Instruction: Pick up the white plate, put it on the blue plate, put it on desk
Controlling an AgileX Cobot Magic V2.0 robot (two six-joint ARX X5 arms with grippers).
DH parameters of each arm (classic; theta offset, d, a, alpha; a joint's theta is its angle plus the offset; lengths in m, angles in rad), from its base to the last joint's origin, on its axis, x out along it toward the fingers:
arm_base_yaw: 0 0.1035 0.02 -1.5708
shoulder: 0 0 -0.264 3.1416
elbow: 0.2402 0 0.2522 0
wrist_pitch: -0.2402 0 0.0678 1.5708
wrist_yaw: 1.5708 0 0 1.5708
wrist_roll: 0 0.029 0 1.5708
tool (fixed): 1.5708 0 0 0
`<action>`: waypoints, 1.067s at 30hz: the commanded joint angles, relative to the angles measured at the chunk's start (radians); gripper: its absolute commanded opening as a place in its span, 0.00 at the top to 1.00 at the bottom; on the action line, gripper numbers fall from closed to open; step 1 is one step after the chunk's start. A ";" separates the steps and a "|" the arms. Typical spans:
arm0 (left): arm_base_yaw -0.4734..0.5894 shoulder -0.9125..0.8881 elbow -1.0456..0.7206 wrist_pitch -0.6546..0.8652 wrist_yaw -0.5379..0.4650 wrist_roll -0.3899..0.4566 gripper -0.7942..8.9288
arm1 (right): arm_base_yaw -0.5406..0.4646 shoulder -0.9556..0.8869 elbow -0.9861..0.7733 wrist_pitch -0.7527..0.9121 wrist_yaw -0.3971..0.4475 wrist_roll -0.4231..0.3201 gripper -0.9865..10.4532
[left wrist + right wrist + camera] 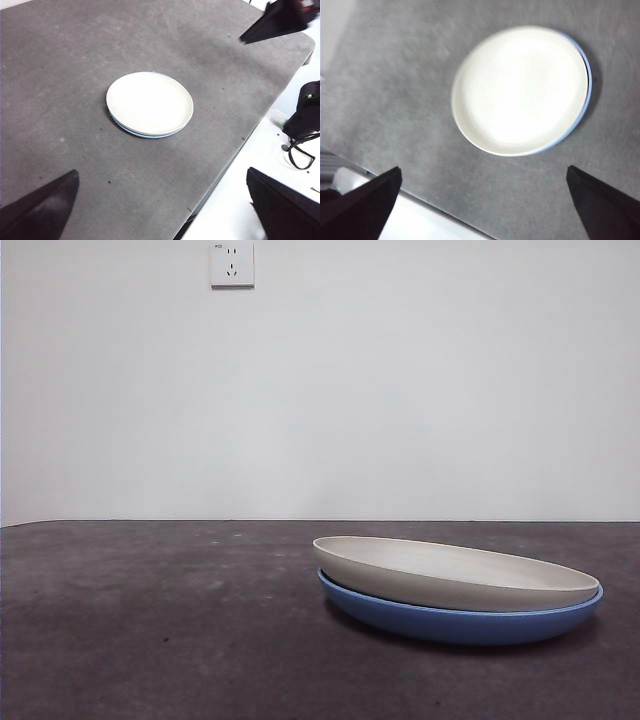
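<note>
Front view: speckled dark desk [150, 620], white wall [400, 380], socket [232, 264].

The white plate [455, 575] covers the blue plate [460, 623] interior; only its rim shows. The right wrist view is motion-blurred. Picture edges cut off the tabletop [150, 630].

No readable text, label, brand, number or sign appears in any view. The round off-white matte plate [455, 575], the glossy blue round plate [460, 622] beneath it and the dark grey speckled table [150, 630] all carry plain, unmarked surfaces. The white wall socket plate [232, 264] high on the pale wall shows only pin holes and a tiny mark too small to read.
</note>
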State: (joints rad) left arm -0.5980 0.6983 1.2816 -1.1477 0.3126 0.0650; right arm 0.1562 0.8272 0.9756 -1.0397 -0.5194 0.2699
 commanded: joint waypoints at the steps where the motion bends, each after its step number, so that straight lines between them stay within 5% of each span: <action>1: -0.005 -0.002 0.013 0.006 -0.002 -0.006 0.37 | -0.006 0.114 0.017 0.035 0.000 -0.023 0.39; 16: -0.005 -0.028 0.013 -0.020 -0.002 -0.105 0.37 | -0.068 0.670 0.017 0.330 -0.011 -0.143 0.39; 32: -0.005 -0.030 0.013 -0.018 -0.002 -0.150 0.37 | -0.069 0.851 0.017 0.473 -0.058 -0.163 0.41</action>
State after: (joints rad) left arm -0.5980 0.6655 1.2816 -1.1774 0.3126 -0.0723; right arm 0.0864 1.6577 0.9756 -0.5732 -0.5728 0.1261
